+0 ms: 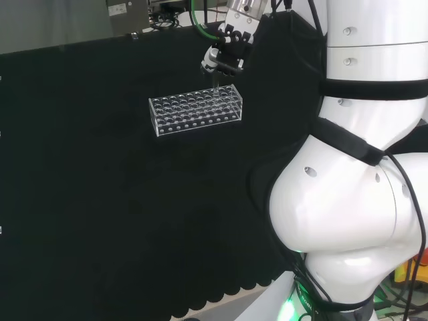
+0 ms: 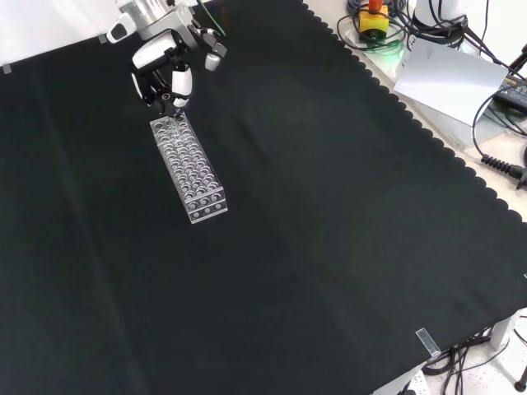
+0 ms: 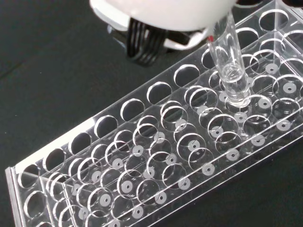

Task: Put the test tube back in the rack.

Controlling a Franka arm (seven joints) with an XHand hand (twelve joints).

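Glass is what you are handling: the test tube (image 3: 230,66) looks thin-walled, light, smooth and slippery, so judge it brittle against the rack's hard edges and keep hold of it high on its upper part, leaving the lower length free to enter a hole. Nearest you in the wrist view, the clear plastic test tube rack (image 3: 142,161) spreads out with rows of round holes and small white dots on its floor, and the tube stands nearly upright over one of the holes toward the rack's far end, its rounded bottom at or just inside the top plate; you cannot tell from here whether it has seated. Behind the tube, the blurred white underside of the hand (image 3: 165,14) grips the tube's top, fingers curled round it. In the front view the rack (image 2: 191,169) lies lengthwise on the black counter (image 2: 329,247), and the hand (image 2: 169,78) sits right over its far end. The head view adds what the wrist view cannot: the rack (image 1: 195,111) stands alone on the cloth with the hand (image 1: 224,57) above its right end. Only the wrist view lets you make out the tube itself and which hole it is aimed at.
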